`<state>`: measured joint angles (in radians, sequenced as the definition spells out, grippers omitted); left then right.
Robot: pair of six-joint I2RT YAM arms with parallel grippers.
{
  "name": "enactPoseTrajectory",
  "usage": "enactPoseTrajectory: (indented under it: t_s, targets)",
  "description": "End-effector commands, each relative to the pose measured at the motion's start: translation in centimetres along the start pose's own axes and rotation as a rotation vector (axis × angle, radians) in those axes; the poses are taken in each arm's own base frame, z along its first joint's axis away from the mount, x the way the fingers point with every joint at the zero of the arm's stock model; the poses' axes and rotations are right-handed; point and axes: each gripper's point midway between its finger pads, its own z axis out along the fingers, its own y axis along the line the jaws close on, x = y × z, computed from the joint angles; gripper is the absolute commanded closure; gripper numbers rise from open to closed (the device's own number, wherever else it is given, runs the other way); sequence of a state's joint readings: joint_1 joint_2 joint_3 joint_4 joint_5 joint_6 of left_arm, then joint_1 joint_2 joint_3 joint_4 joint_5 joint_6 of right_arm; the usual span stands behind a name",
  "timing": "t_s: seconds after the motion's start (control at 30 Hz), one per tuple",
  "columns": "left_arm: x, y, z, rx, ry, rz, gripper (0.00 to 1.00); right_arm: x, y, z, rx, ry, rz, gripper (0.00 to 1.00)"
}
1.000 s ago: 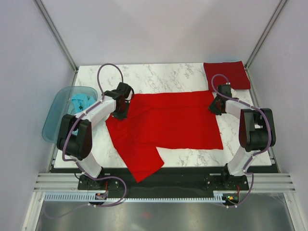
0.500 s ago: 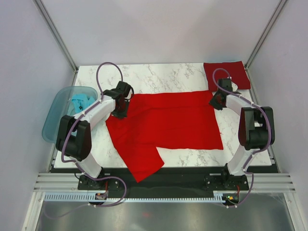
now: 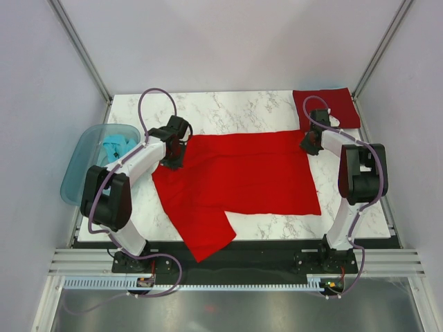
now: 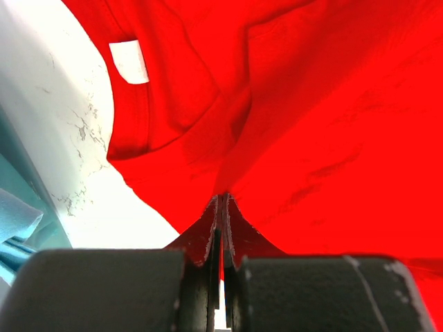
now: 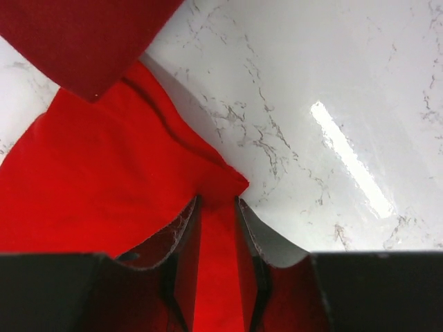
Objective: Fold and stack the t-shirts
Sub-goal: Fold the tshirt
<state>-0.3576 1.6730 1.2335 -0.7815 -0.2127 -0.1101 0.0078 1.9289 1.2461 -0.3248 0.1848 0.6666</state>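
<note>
A marble surface [image 3: 235, 111] is seen from above, with a robot arm at each near corner. A bright red t-shirt [image 3: 242, 176] lies spread open across the middle of it, mostly flat. One sleeve reaches past the near edge.

The left fingers [image 3: 172, 163] sit at the shirt's far left edge. In the left wrist view they [image 4: 211, 235] are pressed tight together, pinching a fold of the red cloth [image 4: 332, 104] near the collar. A white label [image 4: 128, 61] shows inside the collar.

The right fingers [image 3: 308, 147] are at the shirt's far right corner. In the right wrist view they [image 5: 188, 228] stand a little apart. The red cloth [image 5: 90, 180] lies smooth in the narrow gap, and the shirt's corner tip is just past them on bare marble [image 5: 332, 104].

A darker crimson t-shirt [image 3: 336, 104], folded into a flat square, rests in the far right corner, and its near corner [image 5: 76, 34] overlaps the red shirt's edge. A translucent blue tub [image 3: 79, 169] beside the left edge holds a crumpled teal-blue t-shirt [image 3: 118, 147].
</note>
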Motion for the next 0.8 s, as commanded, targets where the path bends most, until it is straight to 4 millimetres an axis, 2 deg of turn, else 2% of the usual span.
enactPoseTrajectory:
  t_s: [0.0, 0.1, 0.23, 0.33, 0.47, 0.6, 0.63, 0.67, 0.77]
  targets:
    - [-1.2, 0.4, -0.8, -0.014, -0.032, 0.016, 0.98, -1.2, -0.1, 0.3, 0.030, -0.035, 0.014, 0.67]
    - [-1.3, 0.5, -0.7, -0.020, -0.032, 0.015, 0.98, -1.1, -0.6, 0.7, 0.051, -0.035, 0.009, 0.68]
    - [-1.8, 0.6, -0.9, -0.029, -0.045, 0.009, 0.98, -1.0, -0.8, 0.9, 0.062, -0.037, -0.002, 0.76]
    - [-2.4, 0.9, -1.0, -0.047, -0.054, 0.009, 0.98, -1.6, -0.6, 0.8, 0.059, -0.050, -0.008, 0.88]
    - [-3.3, 1.3, -1.3, -0.068, -0.076, 0.003, 0.98, -2.6, 0.2, 0.0, 0.035, -0.070, 0.000, 0.95]
    - [-4.0, 1.6, -1.6, -0.088, -0.091, 0.004, 0.98, -3.4, 0.8, -0.7, 0.019, -0.082, 0.009, 0.94]
    - [-4.3, 1.6, -1.7, -0.086, -0.095, 0.001, 0.98, -3.4, 0.9, -0.8, 0.016, -0.076, 0.006, 0.86]
    - [-4.4, 1.5, -1.7, -0.077, -0.096, 0.001, 0.98, -3.4, 0.9, -0.6, 0.019, -0.071, 0.005, 0.81]
    - [-4.4, 1.0, -1.5, -0.057, -0.090, -0.008, 0.98, -2.7, 0.4, -0.1, 0.038, -0.051, -0.004, 0.75]
